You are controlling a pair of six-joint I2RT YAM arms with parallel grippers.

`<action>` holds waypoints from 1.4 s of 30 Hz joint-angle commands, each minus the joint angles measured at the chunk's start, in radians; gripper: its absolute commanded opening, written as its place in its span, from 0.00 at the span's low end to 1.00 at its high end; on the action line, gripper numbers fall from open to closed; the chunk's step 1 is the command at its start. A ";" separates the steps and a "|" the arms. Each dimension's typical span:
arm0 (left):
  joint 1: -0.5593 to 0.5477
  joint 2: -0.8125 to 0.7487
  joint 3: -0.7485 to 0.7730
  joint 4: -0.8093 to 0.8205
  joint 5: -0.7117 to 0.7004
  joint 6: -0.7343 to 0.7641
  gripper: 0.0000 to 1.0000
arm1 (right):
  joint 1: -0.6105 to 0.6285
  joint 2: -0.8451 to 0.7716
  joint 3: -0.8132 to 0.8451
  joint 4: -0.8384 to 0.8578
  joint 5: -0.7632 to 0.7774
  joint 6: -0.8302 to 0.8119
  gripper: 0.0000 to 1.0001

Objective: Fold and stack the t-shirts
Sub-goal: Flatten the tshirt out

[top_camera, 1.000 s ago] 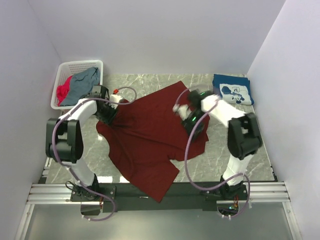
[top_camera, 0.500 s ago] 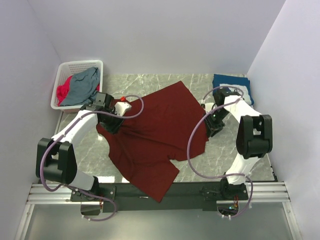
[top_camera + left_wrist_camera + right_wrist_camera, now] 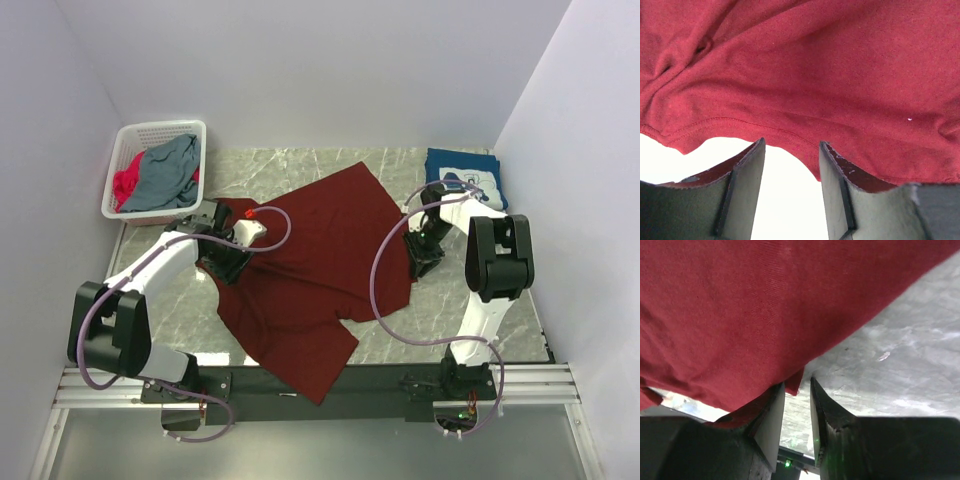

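Across the middle of the tabletop (image 3: 300, 165) lies the maroon t-shirt (image 3: 310, 250), spread out, its near end hanging over the edge. A gripper sits at each side hem, probably to lift it for a fold. The left gripper (image 3: 790, 145) has its jaws fairly wide, with the hem just ahead. The right gripper (image 3: 797, 382) has its jaws narrow, a cloth tip at their mouth, unclamped.

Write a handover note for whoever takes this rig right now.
Left tool open at the maroon shirt's left edge, gripping nothing.
Right tool nearly closed at its right hem; grip unclear.
The shirt lies spread and rumpled on the table, unfolded.
Done: navy shirt folded, far right corner.
To do: fold and stack the maroon one, then the grey-blue shirt and pink shirt in the basket.
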 commanded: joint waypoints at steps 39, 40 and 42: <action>0.088 0.342 0.120 0.157 -0.291 0.060 0.41 | -0.209 -0.241 -0.309 -0.003 0.311 -0.365 0.00; 0.100 0.327 0.143 0.117 -0.197 0.068 0.43 | -0.209 -0.250 -0.301 -0.020 0.297 -0.380 0.00; 0.119 0.240 0.189 0.013 -0.068 0.086 0.53 | -0.209 -0.265 -0.263 -0.092 0.232 -0.391 0.23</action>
